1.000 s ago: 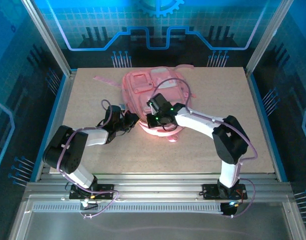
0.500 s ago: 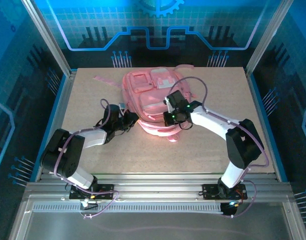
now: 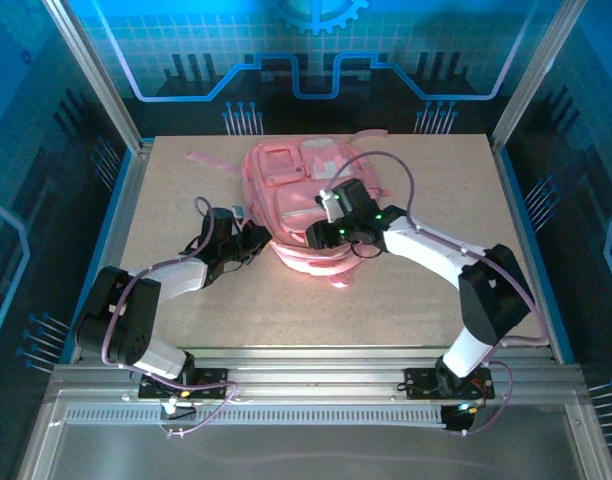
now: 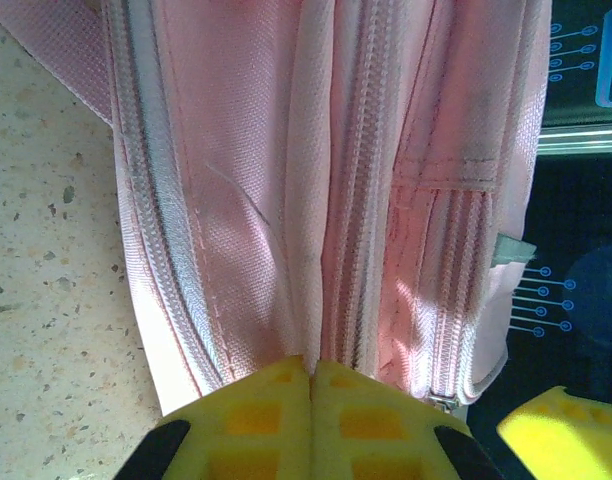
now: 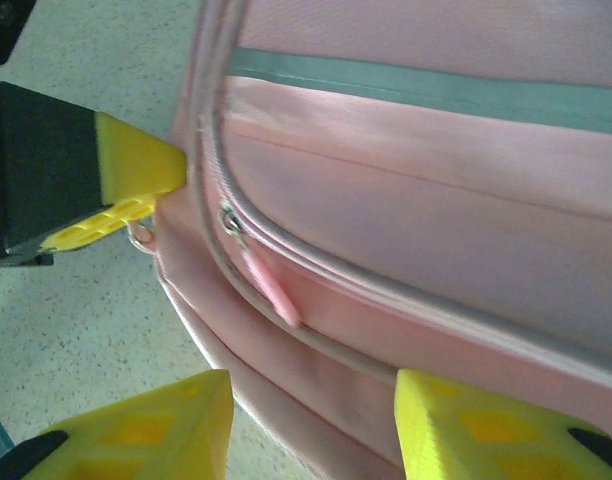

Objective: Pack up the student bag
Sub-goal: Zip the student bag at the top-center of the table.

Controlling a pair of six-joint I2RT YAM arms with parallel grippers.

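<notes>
The student bag (image 3: 286, 175), a soft pink backpack, lies flat at the back middle of the table. My left gripper (image 3: 264, 238) is at its near-left edge. In the left wrist view its yellow fingertips (image 4: 311, 372) are pressed together on a fold of bag fabric (image 4: 236, 150) between two zip lines. My right gripper (image 3: 316, 235) hovers over the bag's near edge. Its yellow fingers (image 5: 486, 425) stand apart around the gap (image 5: 311, 405) with nothing clamped. A small pink zip pull (image 5: 273, 288) hangs just ahead of them on the bag (image 5: 436, 170). The left gripper's yellow finger (image 5: 136, 165) touches the bag at upper left.
A thin pink strap (image 3: 211, 160) trails off the bag toward the back left. Bare speckled tabletop (image 3: 446, 200) spreads to the right and along the front. Metal frame posts and rails (image 3: 286, 352) border the table.
My right gripper has gone from shut to open and swung right, then back left along the bag's near edge. The left gripper has stayed clamped on the bag, shifting slightly left.
</notes>
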